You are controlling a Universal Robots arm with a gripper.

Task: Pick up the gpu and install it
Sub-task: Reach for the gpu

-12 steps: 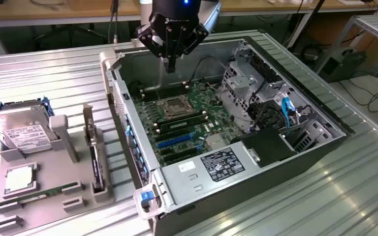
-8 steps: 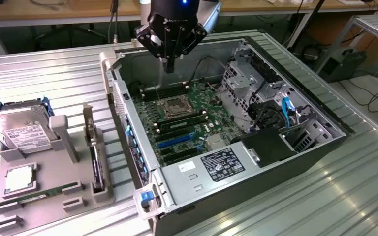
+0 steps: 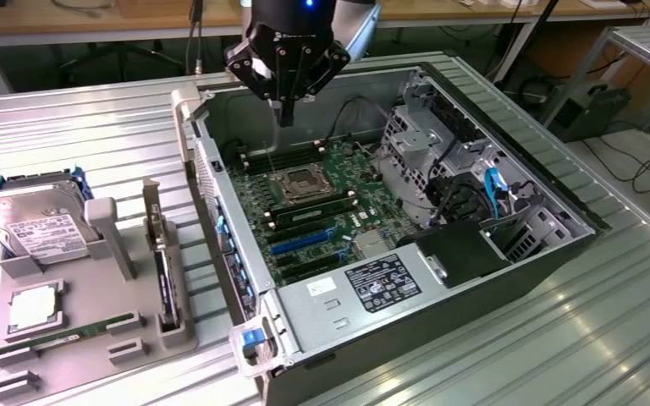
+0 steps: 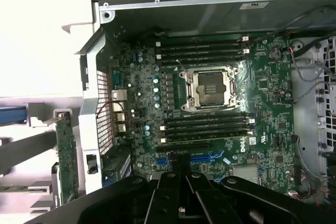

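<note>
Nearest the camera, at the exterior view's left, lies the grey moulded fixture tray, which carries a silver labelled hard drive, a square silver processor and a thin green memory stick. At the tray's right edge the gpu, a slim dark expansion card with a silver end bracket, stands on edge in its slot, untouched and just beside the wall of the open black computer case. Inside the case, the green motherboard lies exposed, with an empty processor socket and blue expansion slots below it. The black robot gripper hangs above the far end of the motherboard, fingers closed together and holding nothing. Judgement: the pick-up step is in hand and not yet done, as the gripper is well apart from the card. A grasp calls for parted fingers aligned over the card's upper edge, clear of the case wall.
</note>
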